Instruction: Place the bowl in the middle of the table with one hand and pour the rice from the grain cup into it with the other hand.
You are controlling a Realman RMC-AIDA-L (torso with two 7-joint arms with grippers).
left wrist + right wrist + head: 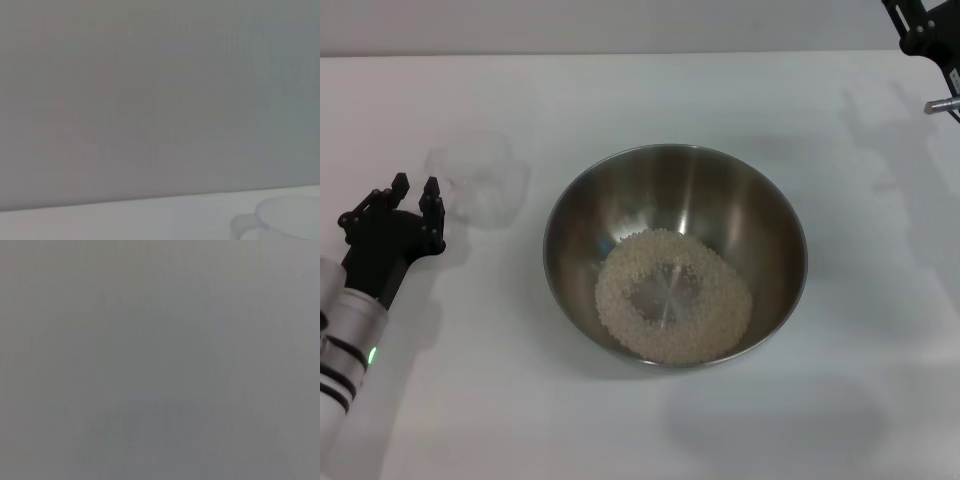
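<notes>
Bowl: a large stainless-steel mixing bowl (675, 255) stands upright near the middle of the white table (740, 100).
Rice: a loose ring-shaped layer of pale rice (673, 295) lies on the bowl's floor, with bare metal showing at its centre.
Grain cup: the clear plastic grain cup (480, 177) stands upright on the table to the left of the bowl, apart from it; the left wrist view shows its rim and handle (280, 220) at a corner.
Left gripper: the black left gripper (413, 195) sits low at the table's left edge, just beside the cup, fingers spread apart and holding nothing.
Right gripper: only part of the right gripper (925, 35) shows at the far right corner, well away from the bowl; whether its fingers are apart or closed cannot be told.
</notes>
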